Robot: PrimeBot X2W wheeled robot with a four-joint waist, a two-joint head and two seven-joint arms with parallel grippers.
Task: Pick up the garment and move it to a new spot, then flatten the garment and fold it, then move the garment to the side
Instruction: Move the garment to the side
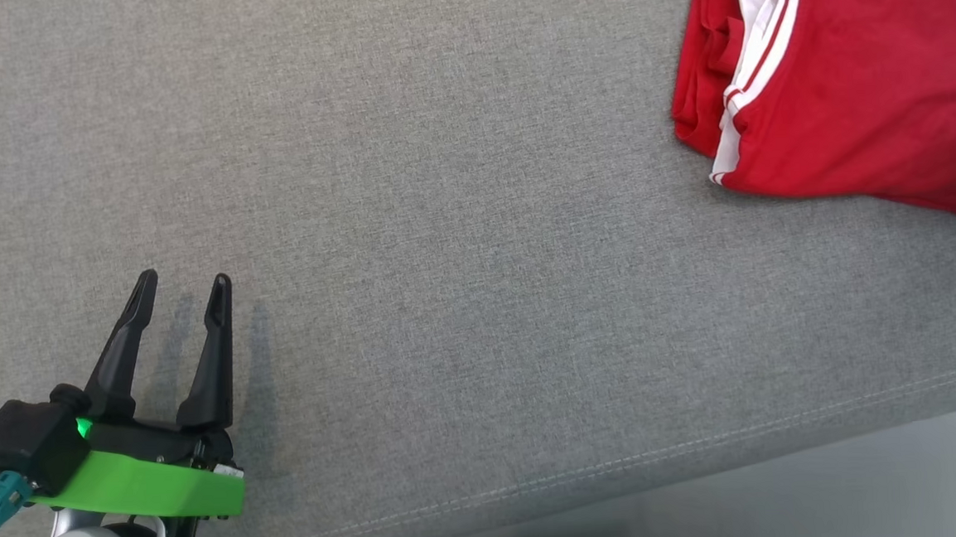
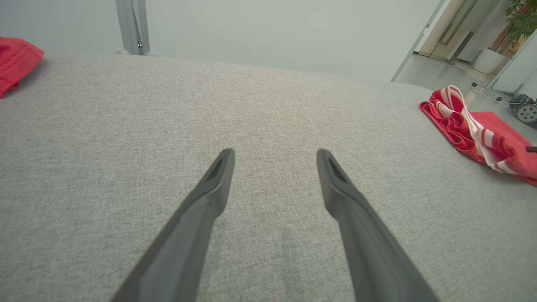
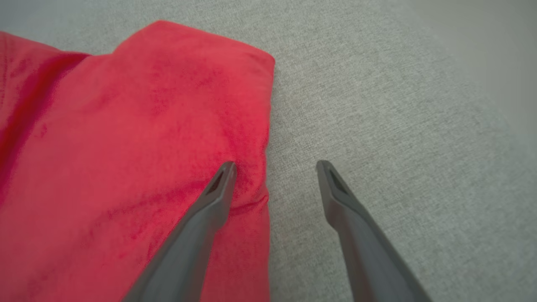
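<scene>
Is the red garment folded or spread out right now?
Folded: the red garment lies as a compact bundle, with stacked layers showing along one edge.

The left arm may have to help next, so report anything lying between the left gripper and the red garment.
Nothing visible does. The left gripper, jaws open, sits at the lower left of the head view and the red garment lies folded at the upper right; between them runs bare grey fabric surface.

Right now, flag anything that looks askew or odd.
The garment is folded, but its left side is bunched, with the white trim showing unevenly. The open right gripper straddles one plain edge, one finger over the cloth. Nothing else stands out.
</scene>
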